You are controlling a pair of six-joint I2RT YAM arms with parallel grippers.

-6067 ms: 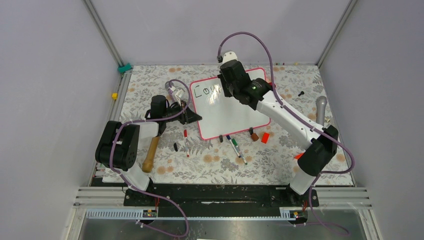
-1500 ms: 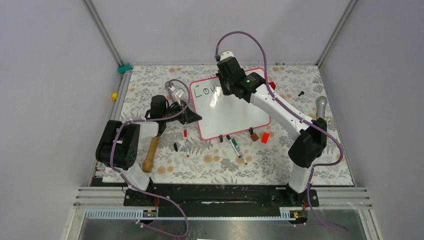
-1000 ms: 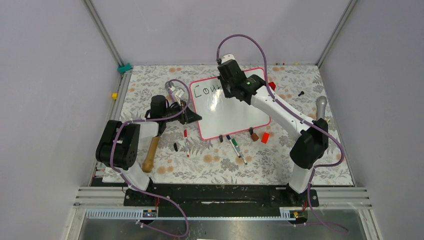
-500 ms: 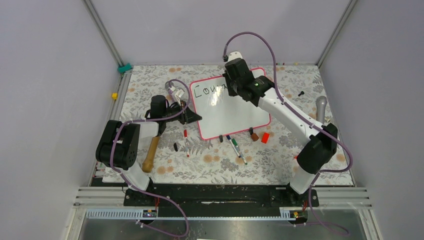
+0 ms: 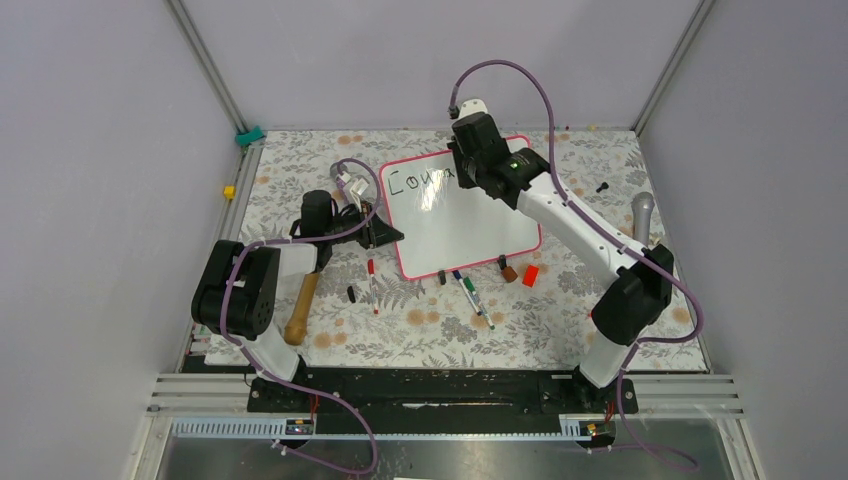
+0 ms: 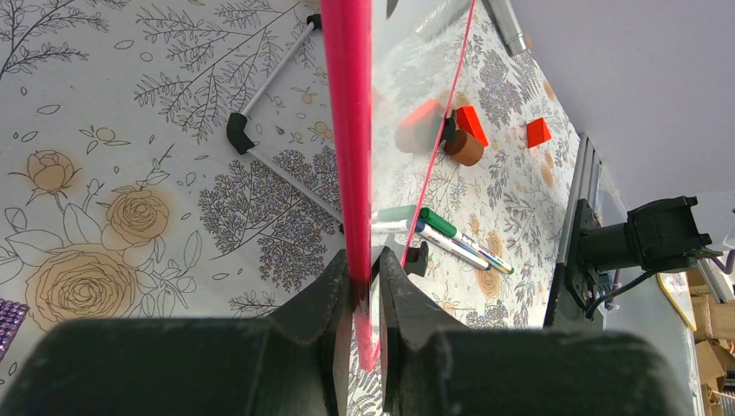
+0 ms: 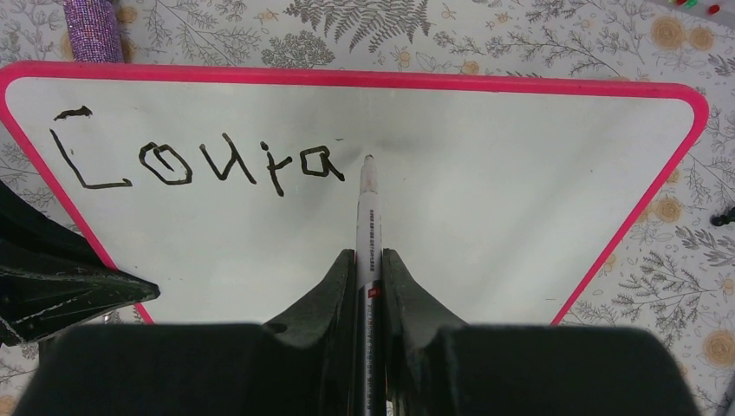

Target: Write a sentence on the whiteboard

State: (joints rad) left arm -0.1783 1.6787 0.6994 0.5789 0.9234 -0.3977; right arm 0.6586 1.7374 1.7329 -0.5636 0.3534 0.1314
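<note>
Change: the sentence (image 7: pixel 195 165) has grown from "Cou" to "Coura" in the last six seconds or so, and the right arm has shifted rightward along the whiteboard's (image 5: pixel 465 232) far edge
Meaning: you are still inside the first word; judged, "Courage" needs two more letters and three words follow, so the task is at an early stage
Right gripper (image 7: pixel 369 258): clenched on the marker (image 7: pixel 369 217), whose tip sits just right of the last "a"; whether it touches the surface cannot be told
Left gripper (image 6: pixel 362 264): still clamped on the pink frame at the whiteboard's left edge, near its near-left corner, steadying it
Whiteboard: on the floral mat (image 5: pixel 300 165), far middle of the bench
Readable: "Coura" along the board's far-left corner; the "C" is angular, the "r" hooks like a "j"
Marker print: small text on the barrel, too small to read; no brand made out
</note>
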